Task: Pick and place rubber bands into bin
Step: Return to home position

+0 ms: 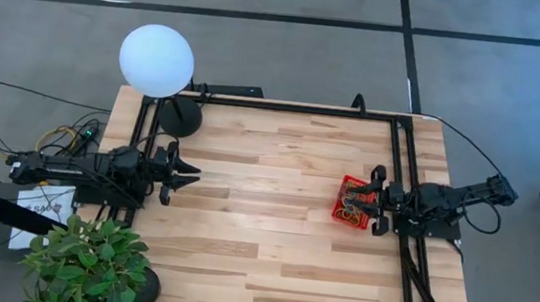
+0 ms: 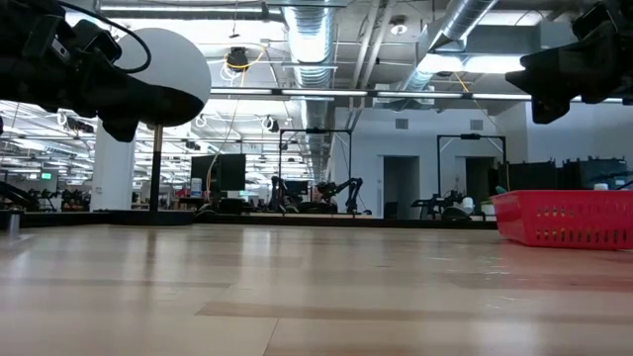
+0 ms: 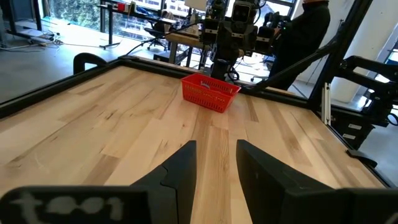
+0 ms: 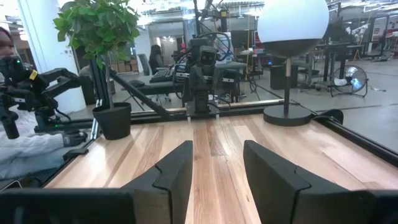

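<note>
High view: the wooden table (image 1: 268, 261) fills the middle of the frame, and its bare boards show no loose bands. The bin (image 1: 342, 189) sits right of centre, near the table's right side. The rubber bands (image 1: 351, 210) lie inside it as a small tangle of mixed colours.

The right gripper (image 1: 374, 199) is at the bin's right edge, its fingers partly open. In the right wrist view the two dark fingers (image 4: 176, 167) stand a little apart, with open table between them. In the low view this gripper (image 2: 579, 64) hangs at the upper right, raised clear above the bin (image 2: 566, 220).

The left gripper (image 1: 185, 173) is at the left of the frame, over the table's left side and well apart from the bin, with its fingers also parted. The left wrist view looks between them across the boards to the bin (image 3: 210, 93).

A lamp with a white globe (image 1: 157, 60) stands at the upper left, and a potted plant (image 1: 90, 259) at the lower left.
</note>
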